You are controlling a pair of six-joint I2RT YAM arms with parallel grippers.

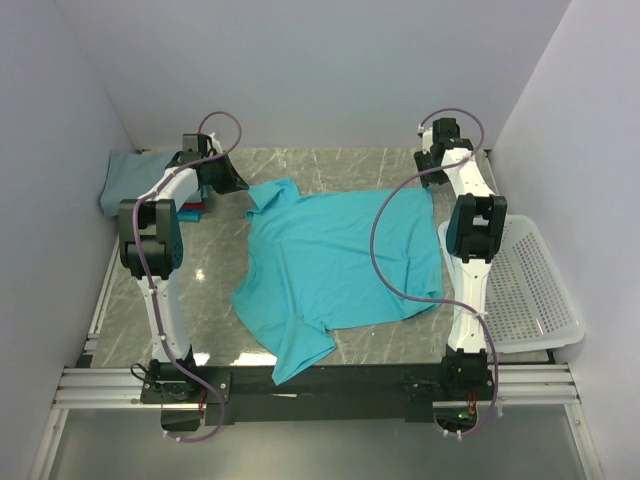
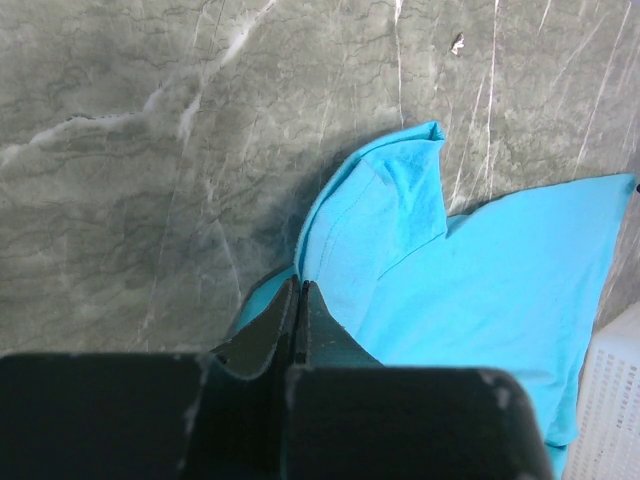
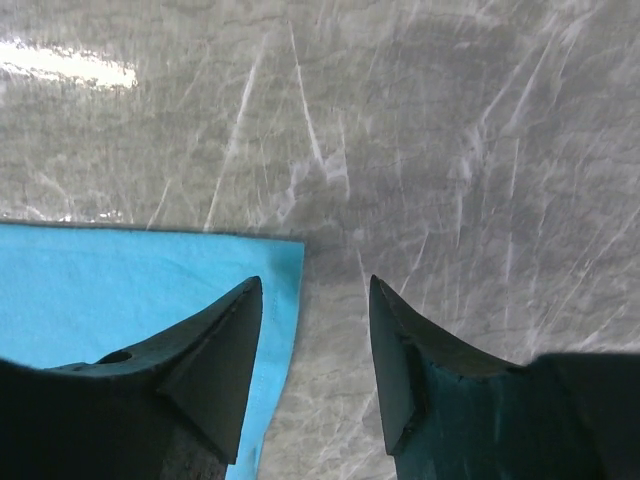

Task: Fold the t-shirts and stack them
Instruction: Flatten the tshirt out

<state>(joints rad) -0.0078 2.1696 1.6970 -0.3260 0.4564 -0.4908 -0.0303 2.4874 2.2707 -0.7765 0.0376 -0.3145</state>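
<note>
Here the turquoise t-shirt (image 1: 335, 265) lies spread across the middle of the marble surface (image 1: 330, 165), one sleeve trailing toward the near edge. The left gripper (image 2: 298, 290) sits at the shirt's far left corner with its fingers pressed together, apparently pinching the fabric edge by the sleeve, which rises in a fold just beyond them. The right gripper (image 3: 315, 295) hovers at the far right corner with its fingers apart, one above the cloth's corner and the other over bare marble. A folded grey-blue tee (image 1: 125, 178) rests at the far left, with a red one (image 1: 195, 212) just beside it. A white mesh basket (image 1: 530, 290) stands off to the right.
</note>
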